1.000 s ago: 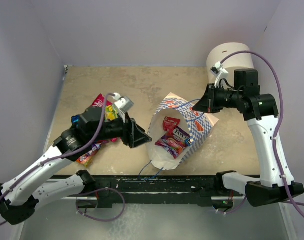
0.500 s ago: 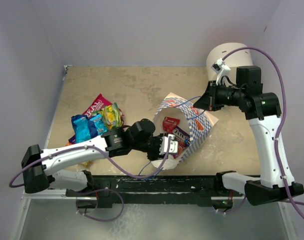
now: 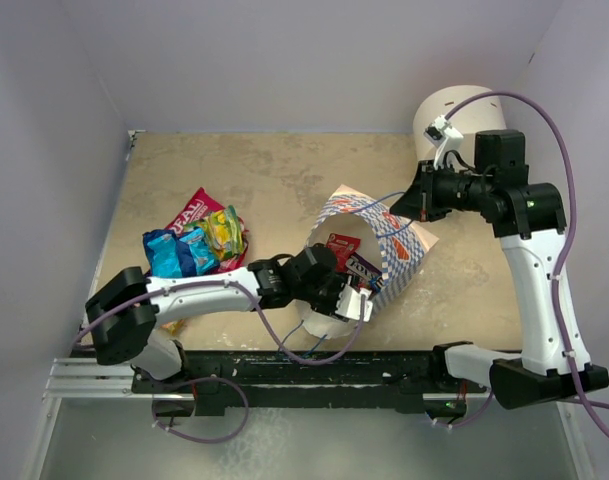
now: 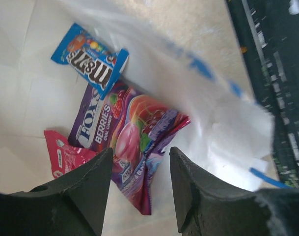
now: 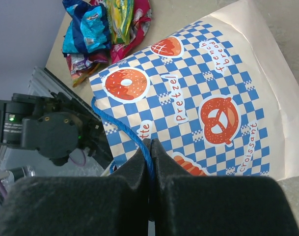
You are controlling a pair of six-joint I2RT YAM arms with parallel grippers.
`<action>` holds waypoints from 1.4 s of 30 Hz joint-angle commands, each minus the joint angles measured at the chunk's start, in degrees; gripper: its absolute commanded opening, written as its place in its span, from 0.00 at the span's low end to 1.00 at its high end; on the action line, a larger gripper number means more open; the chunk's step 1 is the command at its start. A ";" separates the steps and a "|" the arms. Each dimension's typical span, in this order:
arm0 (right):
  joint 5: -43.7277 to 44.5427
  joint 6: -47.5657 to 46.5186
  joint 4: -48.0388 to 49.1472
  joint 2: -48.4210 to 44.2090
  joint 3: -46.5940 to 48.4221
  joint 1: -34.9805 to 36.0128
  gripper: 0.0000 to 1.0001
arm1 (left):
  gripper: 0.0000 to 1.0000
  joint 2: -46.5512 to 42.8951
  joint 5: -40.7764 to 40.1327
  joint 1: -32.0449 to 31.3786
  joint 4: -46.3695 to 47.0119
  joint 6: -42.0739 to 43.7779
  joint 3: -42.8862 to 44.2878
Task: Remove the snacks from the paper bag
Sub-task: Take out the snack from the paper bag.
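The paper bag point(image 3: 404, 245) lies on its side, checked blue and white outside point(image 5: 198, 103), mouth toward the near edge. My left gripper point(image 3: 356, 297) is open inside the mouth point(image 4: 141, 155). Between its fingers lies a purple berry candy packet point(image 4: 129, 142); a blue candy packet point(image 4: 90, 59) and a red packet point(image 4: 61, 157) lie deeper in. My right gripper point(image 3: 399, 208) is shut on the bag's blue cord handle point(image 5: 132, 135), holding the upper side up. A pile of snacks point(image 3: 194, 240) lies on the table to the left, also in the right wrist view point(image 5: 105, 29).
A large white cylinder point(image 3: 459, 115) stands at the back right behind my right arm. The black rail point(image 3: 314, 365) runs along the near edge. Walls enclose the tan table point(image 3: 284, 175) on three sides.
My left arm has swung from beside the snack pile over to the bag and pushed its open gripper into the mouth. My right gripper has kept hold of the handle.
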 commanded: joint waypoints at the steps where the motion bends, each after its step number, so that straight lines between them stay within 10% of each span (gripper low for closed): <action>1: 0.39 -1.41 -0.88 0.15 2.49 0.01 0.00 | 0.54 4.14 -2.01 2.13 4.53 4.74 1.53; 31: 0.80 -3.48 -2.43 0.59 5.76 0.01 0.00 | 0.59 14.77 -9.57 3.54 14.22 -2.51 -3.21; 42: 0.44 -2.69 -0.91 0.65 6.16 0.01 0.00 | 0.18 13.48 -16.38 3.81 18.34 -4.94 -1.78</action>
